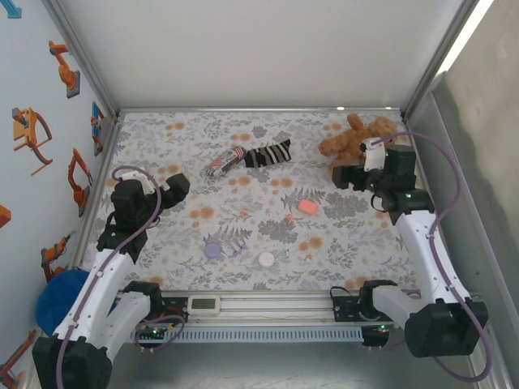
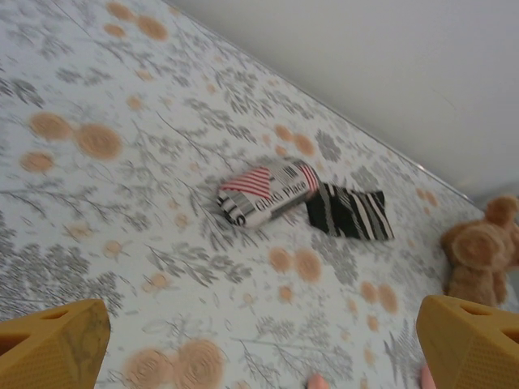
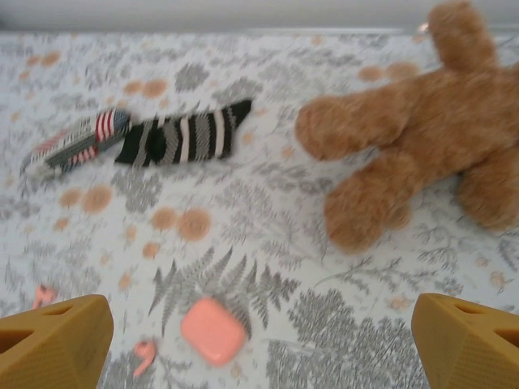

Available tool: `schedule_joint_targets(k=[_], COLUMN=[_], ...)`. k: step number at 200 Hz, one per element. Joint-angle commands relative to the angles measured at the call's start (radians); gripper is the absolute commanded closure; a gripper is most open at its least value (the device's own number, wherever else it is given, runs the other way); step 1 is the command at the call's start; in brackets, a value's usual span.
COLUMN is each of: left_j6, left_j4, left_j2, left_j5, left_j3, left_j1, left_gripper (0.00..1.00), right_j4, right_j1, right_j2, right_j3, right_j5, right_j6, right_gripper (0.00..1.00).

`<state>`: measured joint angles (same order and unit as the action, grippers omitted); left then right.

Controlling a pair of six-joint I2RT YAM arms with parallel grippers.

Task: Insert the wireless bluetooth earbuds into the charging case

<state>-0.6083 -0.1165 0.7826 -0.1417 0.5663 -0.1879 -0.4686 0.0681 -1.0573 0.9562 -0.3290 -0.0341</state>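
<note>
the right pincer (image 3: 259, 344) hangs wide open and empty, and so does the left pincer (image 2: 259, 344). just ahead of the right pincer, between its fingers, lies a salmon earbud (image 3: 146, 355), with the pink case (image 3: 212, 330) close beside it. a second earbud (image 3: 42, 293) sits a little further out. the buds look feather-light, hard and slippery, likely to skitter, so they are best pinched across the rounded body.

The case (image 3: 213, 330) is salmon-pink, the teddy (image 3: 422, 138) brown, the sock (image 3: 182, 138) black-and-white striped.
</note>
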Motion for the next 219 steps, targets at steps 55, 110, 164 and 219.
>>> schedule_joint_targets(k=[55, 110, 164, 219], left_j6=[-0.136, -0.130, -0.117, -0.112], left_j4=[-0.021, -0.030, -0.069, -0.130], left_j2=[-0.024, -0.030, -0.049, -0.091], left_j5=[-0.027, -0.003, 0.005, 0.049], left_j3=[-0.047, -0.076, -0.086, -0.083], left_j1=[-0.120, -0.133, -0.133, -0.135], left_gripper=[0.04, 0.04, 0.04, 0.04], right_j4=[-0.222, -0.252, -0.371, -0.382], right_j1=[0.127, 0.181, 0.276, 0.330], right_j2=[-0.116, -0.198, -0.388, -0.569], right_j3=[0.076, 0.083, 0.182, 0.263], right_j5=[0.097, 0.162, 0.214, 0.241], right_j6=[0.176, 0.341, 0.540, 0.600], right_gripper=[0.00, 0.02, 0.08, 0.09])
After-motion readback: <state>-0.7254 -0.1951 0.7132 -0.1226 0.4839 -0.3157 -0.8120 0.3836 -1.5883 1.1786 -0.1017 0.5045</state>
